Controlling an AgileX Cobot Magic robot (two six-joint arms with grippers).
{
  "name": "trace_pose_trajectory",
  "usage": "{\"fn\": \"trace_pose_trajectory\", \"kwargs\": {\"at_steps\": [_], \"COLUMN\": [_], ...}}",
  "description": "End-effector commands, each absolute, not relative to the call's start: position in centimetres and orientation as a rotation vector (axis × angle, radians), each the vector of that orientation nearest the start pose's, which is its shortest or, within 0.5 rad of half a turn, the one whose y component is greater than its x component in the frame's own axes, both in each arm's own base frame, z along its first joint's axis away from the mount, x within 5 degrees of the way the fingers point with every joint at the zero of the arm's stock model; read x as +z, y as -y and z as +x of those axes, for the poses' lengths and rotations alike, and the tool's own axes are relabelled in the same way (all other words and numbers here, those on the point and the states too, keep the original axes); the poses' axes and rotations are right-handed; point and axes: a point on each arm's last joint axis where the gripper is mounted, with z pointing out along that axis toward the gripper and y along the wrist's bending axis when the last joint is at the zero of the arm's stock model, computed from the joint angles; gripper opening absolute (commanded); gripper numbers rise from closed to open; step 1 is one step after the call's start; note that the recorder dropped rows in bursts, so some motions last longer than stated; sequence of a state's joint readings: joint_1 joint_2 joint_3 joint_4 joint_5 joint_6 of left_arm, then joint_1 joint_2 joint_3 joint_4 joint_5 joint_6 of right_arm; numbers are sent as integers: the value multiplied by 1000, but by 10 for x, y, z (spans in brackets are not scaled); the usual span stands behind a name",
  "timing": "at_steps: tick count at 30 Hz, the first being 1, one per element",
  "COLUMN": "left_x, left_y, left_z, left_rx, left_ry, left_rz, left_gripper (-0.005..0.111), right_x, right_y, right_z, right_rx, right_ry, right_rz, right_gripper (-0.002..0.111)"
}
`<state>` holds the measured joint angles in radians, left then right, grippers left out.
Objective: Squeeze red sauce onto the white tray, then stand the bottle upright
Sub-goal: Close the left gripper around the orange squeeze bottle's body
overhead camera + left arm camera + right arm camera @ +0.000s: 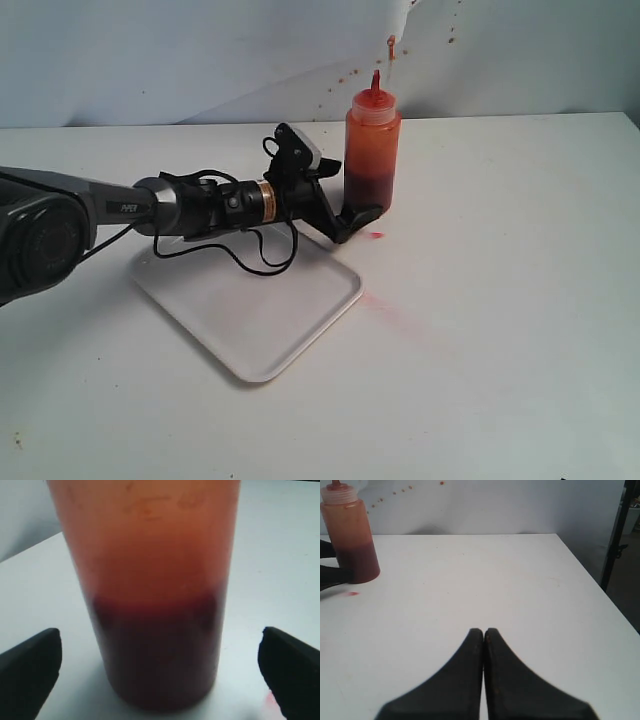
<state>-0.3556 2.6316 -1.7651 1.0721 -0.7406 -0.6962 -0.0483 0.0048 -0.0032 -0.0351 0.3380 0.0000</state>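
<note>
The bottle [372, 150] stands upright on the desk [500, 300], just past the far corner of the tray [250, 310] and off it. The left hand [365, 208] is spread wide around the bottle's dark lower part, one finger on each side. The left wrist view shows gaps, so it is not gripping. A small drop of sauce [376, 235] lies on the desk by the bottle's base. The right hand [484, 632] has its fingers pressed together, holding nothing, well apart from the bottle.

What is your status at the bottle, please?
Left pincer open, straddling bottle, not touching. Right pincer shut, well clear. Bottle upright on table beside tray. Red drop by its base; nothing blocking.
</note>
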Motion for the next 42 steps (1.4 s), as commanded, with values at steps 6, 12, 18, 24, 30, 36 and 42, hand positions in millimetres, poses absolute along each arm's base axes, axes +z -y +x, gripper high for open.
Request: {"fn": "trace_pose_trajectory", "kwargs": {"at_steps": [6, 12, 18, 24, 30, 36, 42], "left_x": [40, 35, 39, 44, 39, 34, 34], "left_y": [239, 243, 245, 246, 246, 247, 247], "left_z": [483, 486, 486, 489, 488, 489, 490], "left_rx": [-698, -737, -780, -789, -802, -811, -796], "left_ry": [-1667, -1689, -1671, -1666, -1668, -1658, -1648], "left_rz": [935, 959, 955, 939, 919, 925, 938], "left_gripper": [105, 105, 105, 105, 105, 105, 105], "right_x": [183, 183, 183, 183, 183, 183, 183], "right_y": [4, 4, 4, 4, 4, 4, 4], "right_z": [54, 54, 54, 54, 54, 54, 54], "right_rx": [-68, -68, -68, -68, -68, -68, -68], "right_ry": [-1821, -1821, -1821, -1821, -1821, -1821, -1821], "right_rz": [24, 24, 24, 24, 24, 24, 24], "right_gripper": [0, 0, 0, 0, 0, 0, 0]}}
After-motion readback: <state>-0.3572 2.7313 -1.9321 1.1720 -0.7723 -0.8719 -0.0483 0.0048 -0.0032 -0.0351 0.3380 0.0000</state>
